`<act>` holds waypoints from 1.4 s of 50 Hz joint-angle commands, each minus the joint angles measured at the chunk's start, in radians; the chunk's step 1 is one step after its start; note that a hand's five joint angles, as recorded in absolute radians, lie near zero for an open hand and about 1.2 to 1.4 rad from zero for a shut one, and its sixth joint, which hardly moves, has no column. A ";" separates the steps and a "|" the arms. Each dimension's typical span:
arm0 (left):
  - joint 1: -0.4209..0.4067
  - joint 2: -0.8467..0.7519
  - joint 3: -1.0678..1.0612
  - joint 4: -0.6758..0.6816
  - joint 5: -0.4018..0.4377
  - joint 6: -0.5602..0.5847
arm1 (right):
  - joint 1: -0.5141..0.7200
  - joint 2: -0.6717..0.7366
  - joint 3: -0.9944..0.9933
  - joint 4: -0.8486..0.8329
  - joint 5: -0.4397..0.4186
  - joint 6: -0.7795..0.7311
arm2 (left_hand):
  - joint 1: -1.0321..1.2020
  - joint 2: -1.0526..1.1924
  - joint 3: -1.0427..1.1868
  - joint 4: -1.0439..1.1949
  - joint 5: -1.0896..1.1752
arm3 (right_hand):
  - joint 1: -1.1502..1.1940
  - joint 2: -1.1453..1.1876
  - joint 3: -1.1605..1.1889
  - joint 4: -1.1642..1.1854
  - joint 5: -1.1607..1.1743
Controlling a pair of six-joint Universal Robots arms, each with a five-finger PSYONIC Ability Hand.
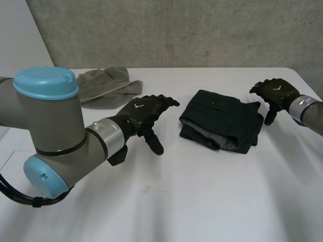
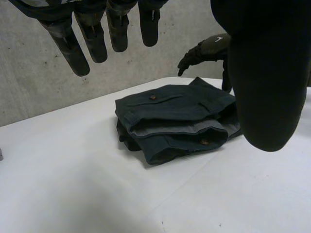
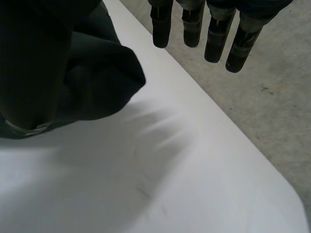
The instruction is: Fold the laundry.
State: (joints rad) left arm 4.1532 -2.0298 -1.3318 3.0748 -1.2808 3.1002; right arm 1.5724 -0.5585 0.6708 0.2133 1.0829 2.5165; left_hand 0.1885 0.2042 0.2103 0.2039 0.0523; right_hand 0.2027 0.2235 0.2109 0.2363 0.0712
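Observation:
Dark navy trousers lie folded in a compact stack on the white table, right of centre; a button and a grey inner waistband show on them. My left hand hovers open just left of the stack, fingers straight, holding nothing. At the stack's far right corner my right hand is open too, its fingers straight above the table and clear of the cloth. The right hand also appears behind the trousers in the left wrist view.
A crumpled grey-green garment lies at the back left of the table. The table's right edge runs close beside my right hand, with concrete floor beyond. A concrete wall stands behind the table.

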 commanded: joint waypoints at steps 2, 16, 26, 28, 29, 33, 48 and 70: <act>0.015 -0.001 -0.013 0.007 0.000 0.000 | 0.011 0.069 -0.082 0.012 -0.005 0.042 | 0.019 0.003 -0.003 0.004 -0.019 | -0.028 -0.049 -0.036 -0.062 -0.071; 0.019 0.002 -0.032 0.012 0.000 -0.002 | 0.104 0.089 -0.137 0.175 -0.018 0.148 | 0.019 0.003 -0.003 0.004 -0.019 | -0.028 -0.049 -0.036 -0.062 -0.071; 0.018 0.006 -0.037 0.010 0.000 -0.002 | 0.116 -0.108 0.232 0.071 -0.026 0.258 | 0.019 0.003 -0.003 0.004 -0.019 | -0.028 -0.049 -0.036 -0.062 -0.071; 0.016 0.011 -0.038 0.010 0.000 -0.002 | 0.116 -0.156 0.303 0.022 -0.024 0.283 | 0.019 0.003 -0.003 0.004 -0.019 | -0.028 -0.049 -0.036 -0.062 -0.071; 0.018 0.013 -0.040 0.010 0.000 -0.002 | 0.116 -0.182 0.338 -0.001 -0.023 0.295 | 0.019 0.003 -0.003 0.004 -0.019 | -0.028 -0.049 -0.036 -0.062 -0.071; 0.018 0.025 -0.052 0.012 0.000 -0.002 | 0.126 -0.309 0.508 -0.095 -0.017 0.398 | 0.019 0.003 -0.003 0.004 -0.019 | -0.028 -0.049 -0.036 -0.062 -0.071; 0.016 0.048 -0.066 0.016 0.000 -0.002 | 0.163 -0.410 0.517 -0.092 0.069 0.559 | 0.019 0.003 -0.003 0.004 -0.019 | -0.028 -0.049 -0.036 -0.062 -0.071; 0.015 0.056 -0.087 0.027 0.003 -0.002 | 0.092 -0.146 0.207 0.098 0.008 0.329 | 0.022 0.006 0.000 0.007 -0.016 | -0.028 -0.049 -0.036 -0.062 -0.071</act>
State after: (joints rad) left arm 4.1681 -1.9736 -1.4174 3.1016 -1.2782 3.0987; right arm 1.6785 -0.7513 0.9191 0.3048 1.1158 2.8592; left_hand 0.1884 0.2042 0.2103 0.2039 0.0523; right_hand 0.2017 0.2235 0.2109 0.2365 0.0670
